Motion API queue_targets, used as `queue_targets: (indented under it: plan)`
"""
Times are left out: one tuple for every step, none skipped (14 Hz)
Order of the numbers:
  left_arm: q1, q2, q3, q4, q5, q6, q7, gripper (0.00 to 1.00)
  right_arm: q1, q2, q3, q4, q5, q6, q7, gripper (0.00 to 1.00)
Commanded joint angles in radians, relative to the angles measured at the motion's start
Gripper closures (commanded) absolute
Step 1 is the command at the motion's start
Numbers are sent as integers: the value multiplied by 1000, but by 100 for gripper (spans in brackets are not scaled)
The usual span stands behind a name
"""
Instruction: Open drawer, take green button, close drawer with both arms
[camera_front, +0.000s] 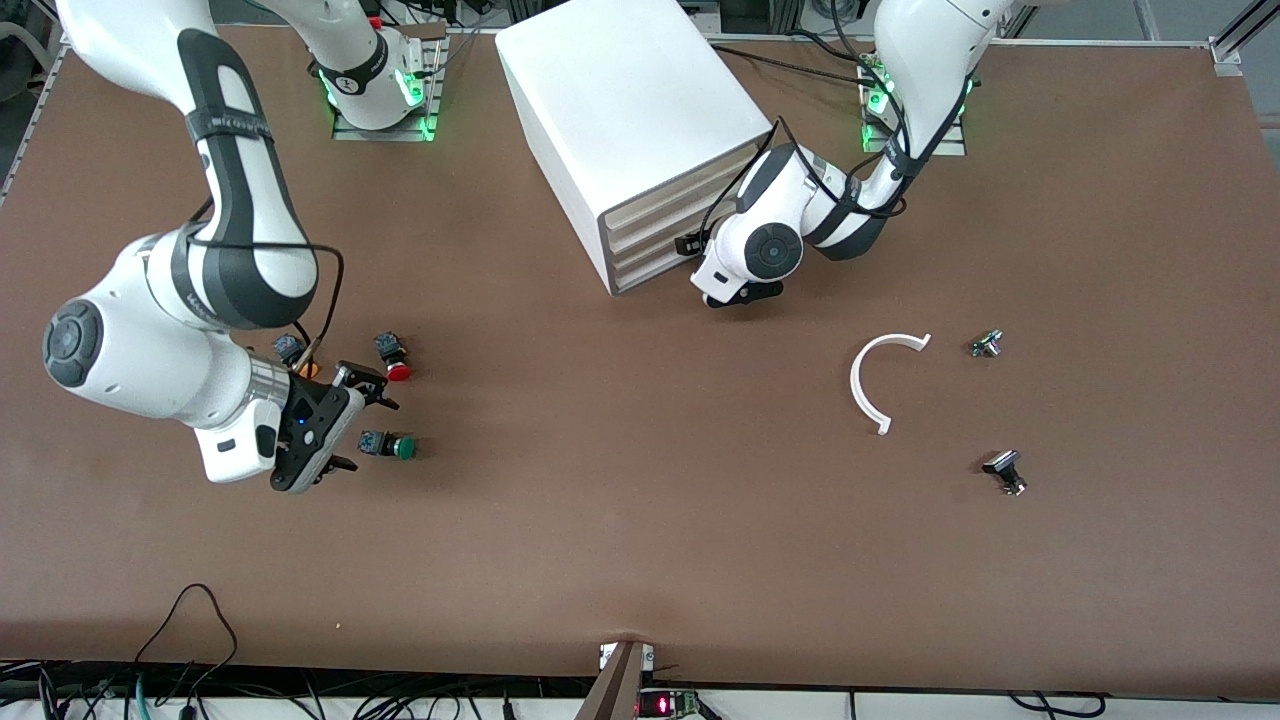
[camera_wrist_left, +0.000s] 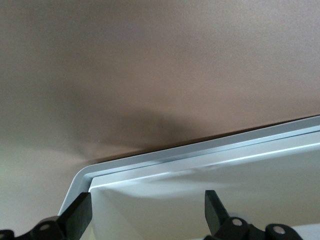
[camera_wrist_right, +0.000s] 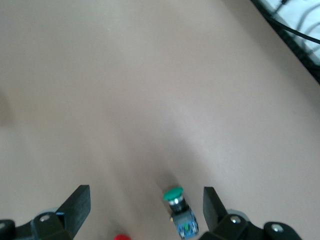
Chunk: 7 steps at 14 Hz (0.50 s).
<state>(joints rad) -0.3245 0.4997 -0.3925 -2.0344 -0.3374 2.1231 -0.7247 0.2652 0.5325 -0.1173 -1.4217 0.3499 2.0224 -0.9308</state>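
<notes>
The white cabinet (camera_front: 620, 110) stands near the arms' bases. Its lowest drawer (camera_front: 655, 272) looks flush with the three above it. My left gripper (camera_front: 724, 296) is open at that drawer's front; in the left wrist view its fingers (camera_wrist_left: 80, 207) straddle a white sloped rim (camera_wrist_left: 200, 152), and the gripper (camera_wrist_left: 147, 200) holds nothing. The green-capped button (camera_front: 390, 446) lies on its side on the table toward the right arm's end. My right gripper (camera_front: 366, 432) is open and empty, well above it. In the right wrist view the button (camera_wrist_right: 178, 210) lies between the fingers of the gripper (camera_wrist_right: 145, 196), close to one finger.
A red-capped button (camera_front: 394, 360) and a partly hidden orange-capped one (camera_front: 302, 362) lie farther from the front camera than the green one. A white curved strip (camera_front: 872, 385) and two small metal parts (camera_front: 987, 343) (camera_front: 1006, 470) lie toward the left arm's end.
</notes>
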Motion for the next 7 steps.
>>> queue_targets:
  plan:
    - [34,-46,-6,-9,-18,-5,45,1,0,-93,15,-58,-49,-42,177,0]
    - [54,-52,16,6,-15,-2,83,1,-1,-114,28,-65,-51,-66,281,0]
    - [62,-65,56,25,-15,0,124,1,-1,-126,42,-60,-51,-101,385,0]
    - [70,-75,93,43,-18,6,169,1,-1,-135,50,-59,-57,-119,467,0]
    - [93,-99,121,69,-14,5,209,1,-1,-143,70,-54,-64,-122,521,0]
    - [122,-122,129,74,-14,3,253,1,-3,-160,86,-56,-68,-137,573,0]
    - [163,-147,132,74,-14,0,311,1,-3,-172,93,-57,-68,-178,660,0]
